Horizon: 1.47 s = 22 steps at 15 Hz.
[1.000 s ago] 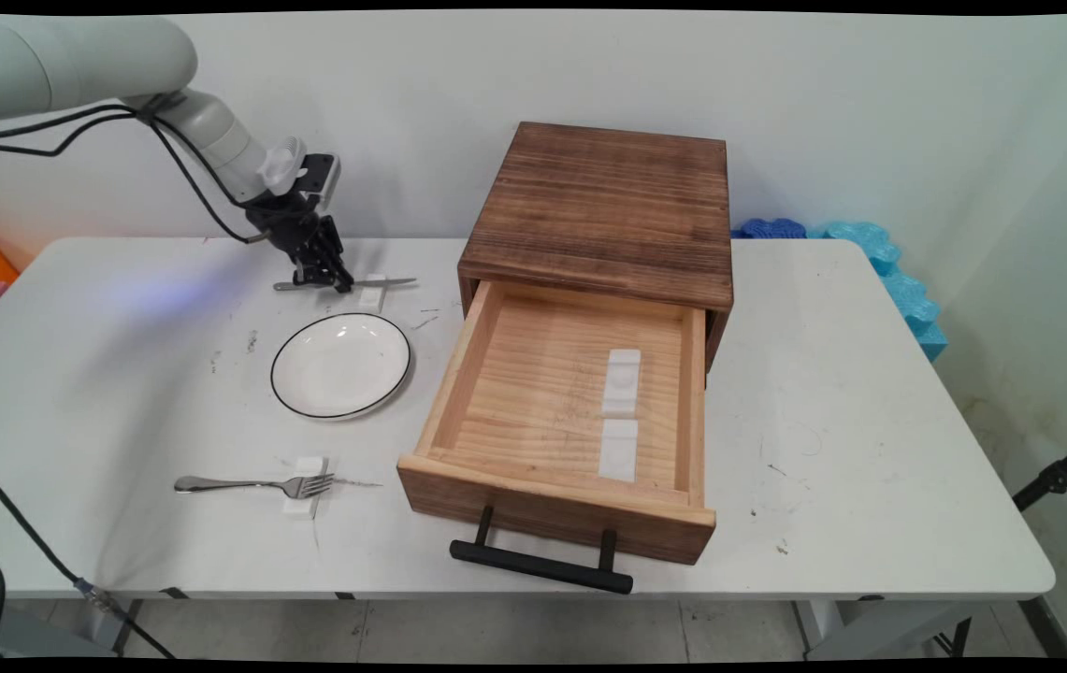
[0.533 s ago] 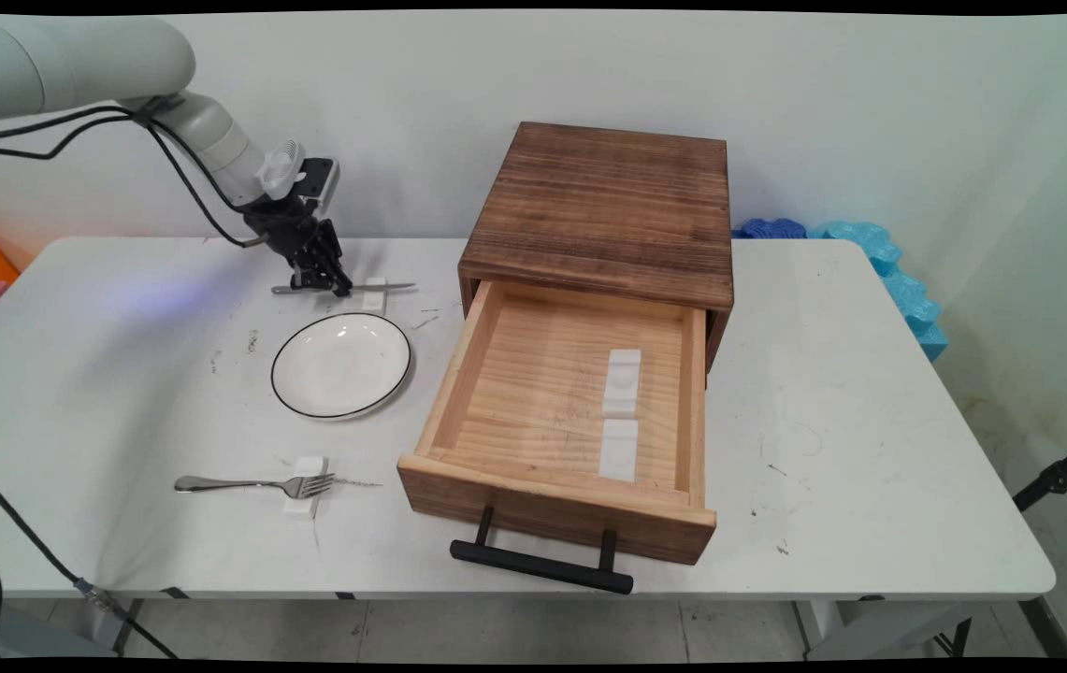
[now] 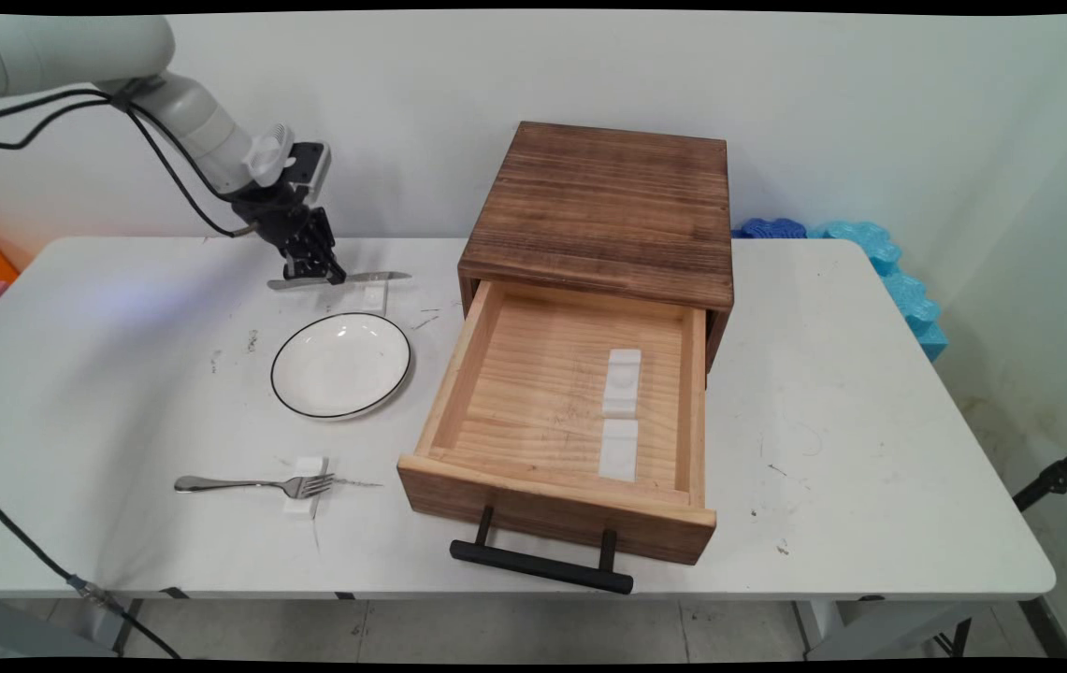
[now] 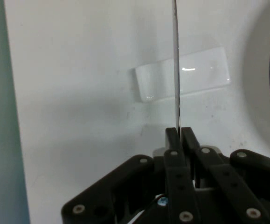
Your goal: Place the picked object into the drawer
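Looking from the near edge of the table (image 3: 823, 523), we see a fork (image 3: 252, 484) lying on its small white rest (image 3: 307, 486), then the open drawer (image 3: 570, 421) with two white blocks (image 3: 620, 411) inside, then the plate (image 3: 341, 365). At the far side our gripper (image 3: 311, 271) is clamped on a knife (image 3: 360, 277), which hangs just above its own white rest (image 4: 183, 79). The fingers (image 4: 172, 140) pinch only the thin edge, so we judge the knife could twist or slip out, because the contact is narrow.
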{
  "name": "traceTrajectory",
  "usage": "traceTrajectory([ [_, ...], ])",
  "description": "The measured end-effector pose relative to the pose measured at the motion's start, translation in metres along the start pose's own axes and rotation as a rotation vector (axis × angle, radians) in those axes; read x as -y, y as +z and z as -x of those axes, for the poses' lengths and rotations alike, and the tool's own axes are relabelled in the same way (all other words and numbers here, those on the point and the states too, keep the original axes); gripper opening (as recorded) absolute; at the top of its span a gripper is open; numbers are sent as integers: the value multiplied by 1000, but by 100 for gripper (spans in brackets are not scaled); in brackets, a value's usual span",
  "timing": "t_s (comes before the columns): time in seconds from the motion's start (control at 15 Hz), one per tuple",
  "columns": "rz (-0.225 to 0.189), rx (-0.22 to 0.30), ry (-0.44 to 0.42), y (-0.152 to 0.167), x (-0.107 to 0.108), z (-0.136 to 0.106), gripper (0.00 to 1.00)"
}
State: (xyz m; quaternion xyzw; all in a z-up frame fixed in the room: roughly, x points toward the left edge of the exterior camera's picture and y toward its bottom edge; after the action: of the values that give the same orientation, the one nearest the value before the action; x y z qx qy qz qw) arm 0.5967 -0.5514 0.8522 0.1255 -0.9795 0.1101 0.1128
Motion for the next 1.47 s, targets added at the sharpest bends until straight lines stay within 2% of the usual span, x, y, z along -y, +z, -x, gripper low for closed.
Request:
traceTrajectory([
  [0.93, -57, -1, -19, -42, -17, -9, 0],
  [1.47, -84, -16, -41, -78, -47, -39, 0],
])
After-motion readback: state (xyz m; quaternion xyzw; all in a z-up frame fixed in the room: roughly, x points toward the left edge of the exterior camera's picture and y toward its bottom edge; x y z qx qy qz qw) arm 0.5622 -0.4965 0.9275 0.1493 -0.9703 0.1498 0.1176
